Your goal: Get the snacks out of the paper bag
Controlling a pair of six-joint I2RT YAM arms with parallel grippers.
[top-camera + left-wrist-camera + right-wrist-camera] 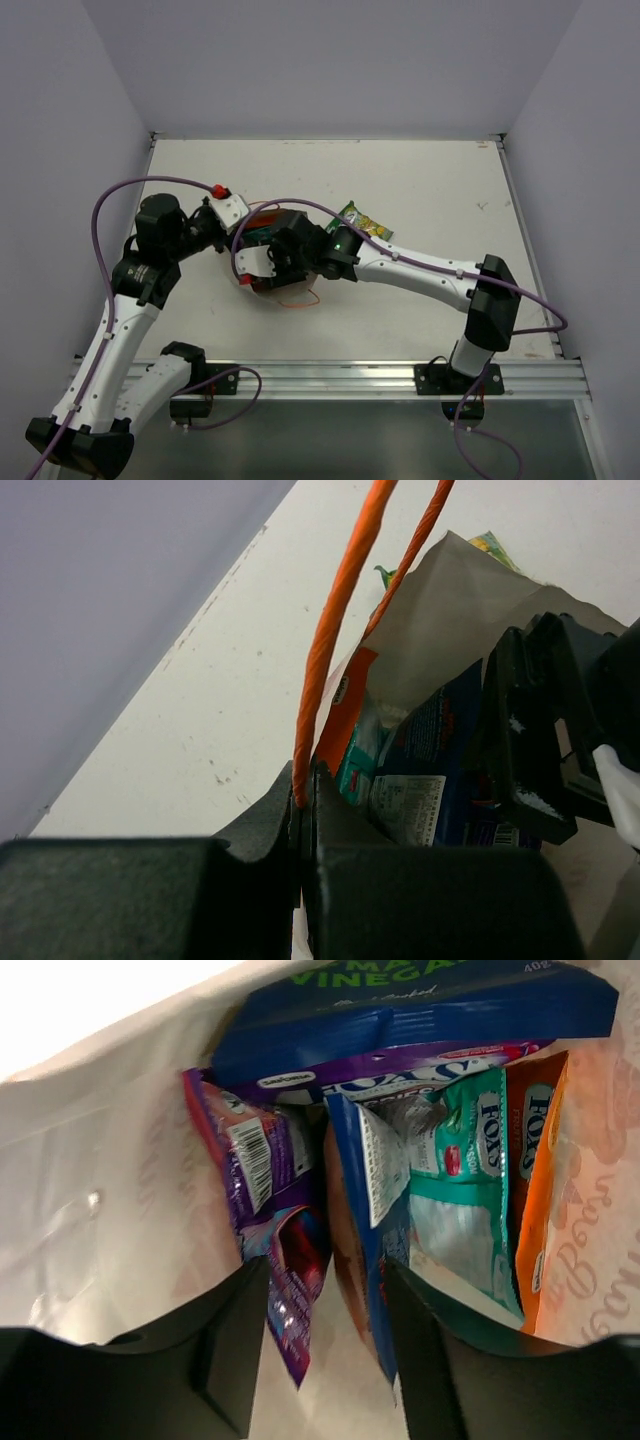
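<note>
1. paper bag [440, 620]: stands on the table [430, 180] left of centre, between the two wrists, mouth open up toward the camera in the top view.
2. left gripper [303, 815]: jaws closed, pinching the orange handle [330, 650], which runs up toward 12 o'clock in the left wrist view.
3. right gripper [320, 1360]: inserted in the bag mouth, jaws apart. the lower edge of the purple packet [270, 1170] hangs between the fingers; firm contact cannot be confirmed.
4. bag contents, right wrist view: dark blue packet [420, 1005] at 12 o'clock, teal packet [460, 1180] right of centre, orange packet [535, 1190] at 3 o'clock.
5. green-yellow packet [362, 222]: outside, on the table, at 2 o'clock from the bag.
</note>
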